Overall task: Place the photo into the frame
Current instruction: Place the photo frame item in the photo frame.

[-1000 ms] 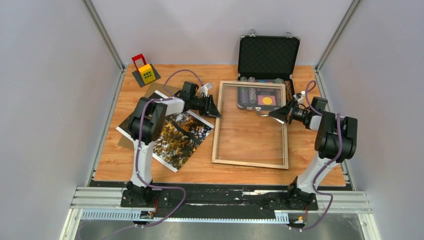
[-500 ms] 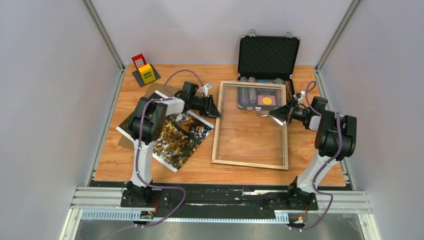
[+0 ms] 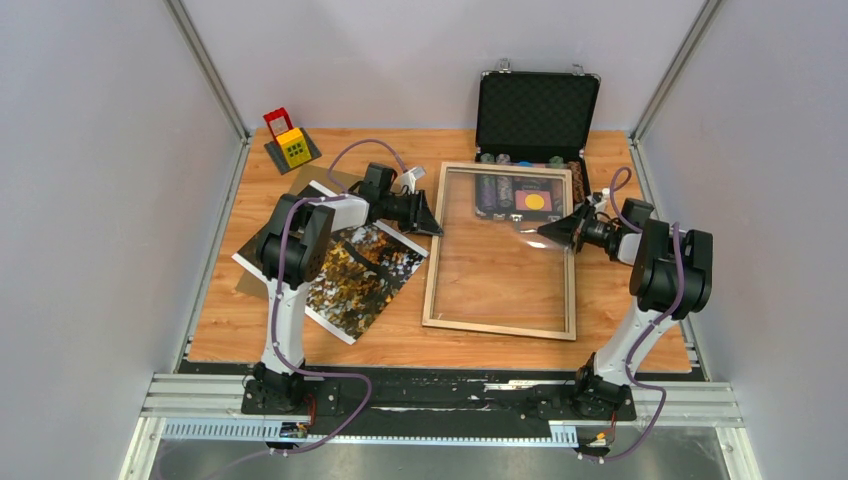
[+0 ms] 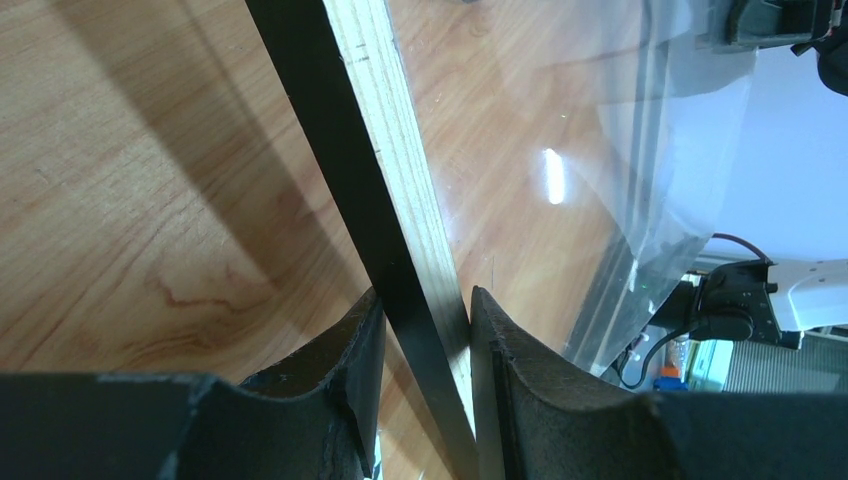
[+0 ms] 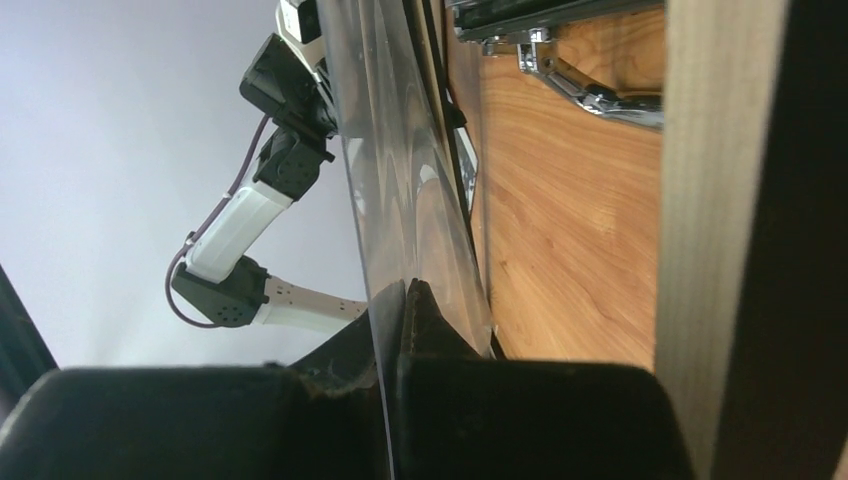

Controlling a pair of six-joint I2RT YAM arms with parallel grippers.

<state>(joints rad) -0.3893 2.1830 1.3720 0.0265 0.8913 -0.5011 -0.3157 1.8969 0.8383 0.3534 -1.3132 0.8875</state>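
The left gripper (image 4: 420, 312) clamped the frame (image 4: 388, 110) by its rail, upper centre; the right gripper (image 5: 395, 300) sat pinched tight on what looked like a clear sheet (image 5: 392, 150), centre right

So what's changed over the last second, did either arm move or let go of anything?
The right gripper, shut on the clear pane, edged slightly left, and the bright glare at its tip faded. Nothing was let go. The left gripper still clamps the frame by its left rail; the photo hasn't moved.

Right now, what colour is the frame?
The frame is pale wood, black outside; left wrist view.
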